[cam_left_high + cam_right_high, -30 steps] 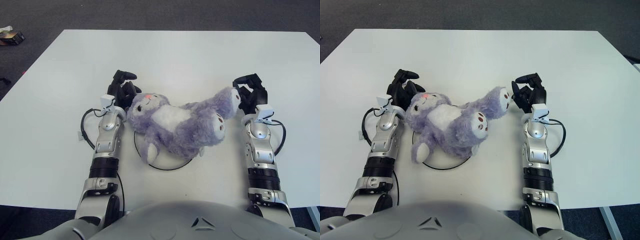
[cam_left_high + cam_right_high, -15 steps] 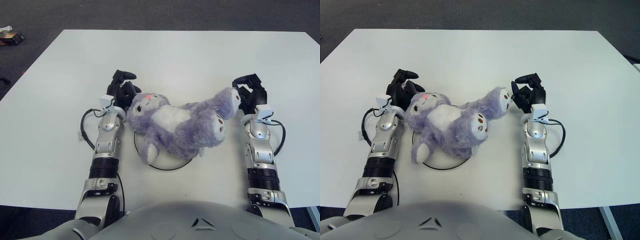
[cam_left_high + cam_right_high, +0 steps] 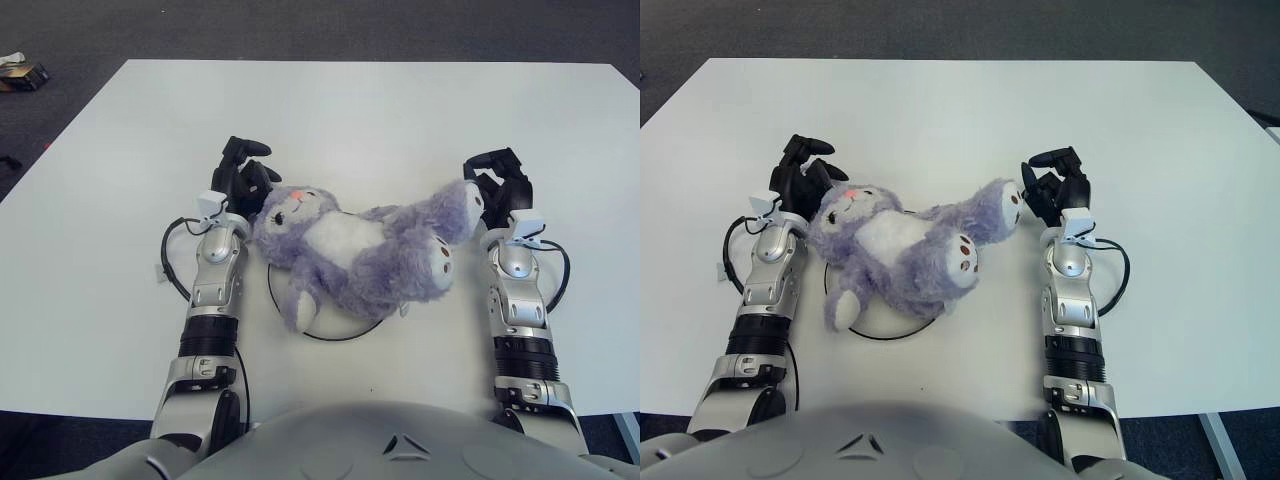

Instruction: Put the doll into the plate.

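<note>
Left eye view: the purple plush bunny doll point(image 3: 355, 255) lies across the plate point(image 3: 330, 334), between both hands. The left hand point(image 3: 243, 177) cups its head.

Right eye view: the right hand point(image 3: 1055, 188) cups its foot; neither grasp is clearly closed.

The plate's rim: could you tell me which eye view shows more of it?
Left eye view, slightly: the plate shows a longer dark arc below the doll. The right eye view shows a shorter arc beside the doll's arm.
</note>
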Controlling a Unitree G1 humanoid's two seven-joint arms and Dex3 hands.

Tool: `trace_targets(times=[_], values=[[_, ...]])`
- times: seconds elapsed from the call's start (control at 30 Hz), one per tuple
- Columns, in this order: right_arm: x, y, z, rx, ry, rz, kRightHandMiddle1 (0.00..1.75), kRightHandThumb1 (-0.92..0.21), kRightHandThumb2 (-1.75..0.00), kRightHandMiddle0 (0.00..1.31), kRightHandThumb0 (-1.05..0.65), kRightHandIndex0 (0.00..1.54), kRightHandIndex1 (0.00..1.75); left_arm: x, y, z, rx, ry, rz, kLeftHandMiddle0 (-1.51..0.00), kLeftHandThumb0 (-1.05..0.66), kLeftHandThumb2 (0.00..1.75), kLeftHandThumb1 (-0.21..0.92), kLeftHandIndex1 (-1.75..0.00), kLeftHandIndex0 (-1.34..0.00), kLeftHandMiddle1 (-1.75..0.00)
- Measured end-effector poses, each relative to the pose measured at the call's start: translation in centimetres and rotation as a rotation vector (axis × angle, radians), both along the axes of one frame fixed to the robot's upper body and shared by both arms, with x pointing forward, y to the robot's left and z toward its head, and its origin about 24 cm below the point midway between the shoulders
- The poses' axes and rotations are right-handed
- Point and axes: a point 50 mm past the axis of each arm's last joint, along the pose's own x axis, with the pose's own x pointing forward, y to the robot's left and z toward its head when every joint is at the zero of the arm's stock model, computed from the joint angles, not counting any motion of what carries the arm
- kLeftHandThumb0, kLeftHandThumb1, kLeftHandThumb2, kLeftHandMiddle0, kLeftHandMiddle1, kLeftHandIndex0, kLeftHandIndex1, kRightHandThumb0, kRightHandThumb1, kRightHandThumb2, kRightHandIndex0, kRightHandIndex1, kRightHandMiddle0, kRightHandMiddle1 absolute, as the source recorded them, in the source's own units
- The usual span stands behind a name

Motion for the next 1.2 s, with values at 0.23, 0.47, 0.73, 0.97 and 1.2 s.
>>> trace_targets(times=[0.23, 0.47, 0.73, 0.97, 1.2], values=[[-0.02, -0.03, -0.04, 0.01, -0.003, -0.021, 1.74, -0.76, -0.72, 0.3, -0.37, 0.8, 1.74, 0.05, 0.05, 0.0, 0.004, -0.011, 0.001, -0.57, -0.01, 1.21, 0.41, -1.7, -0.32, -1.75], [0.03, 0.0, -0.23, 0.025, 0.013, -0.027, 1.75, -0.77, -0.72, 0.3, -0.37, 0.8, 1.75, 0.11, 0.06, 0.01, 0.01, -0.02, -0.008, -0.57, -0.01, 1.19, 0.42, -1.68, -0.32, -1.75], [0.05, 0.01, -0.36, 0.03, 0.026, -0.027, 1.75, -0.78, -0.7, 0.29, -0.37, 0.8, 1.75, 0.11, 0.05, 0.08, 0.011, -0.029, -0.01, -0.57, -0.01, 1.18, 0.43, -1.67, -0.33, -1.75], [0.06, 0.01, -0.39, 0.031, 0.029, -0.027, 1.75, -0.79, -0.69, 0.29, -0.37, 0.8, 1.75, 0.13, 0.03, 0.1, 0.012, -0.033, -0.014, -0.57, -0.01, 1.17, 0.43, -1.65, -0.34, -1.75], [0.06, 0.01, -0.45, 0.035, 0.031, -0.027, 1.75, -0.79, -0.69, 0.29, -0.36, 0.79, 1.75, 0.14, 0.0, 0.1, 0.013, -0.036, -0.018, -0.57, -0.01, 1.16, 0.43, -1.63, -0.35, -1.75]])
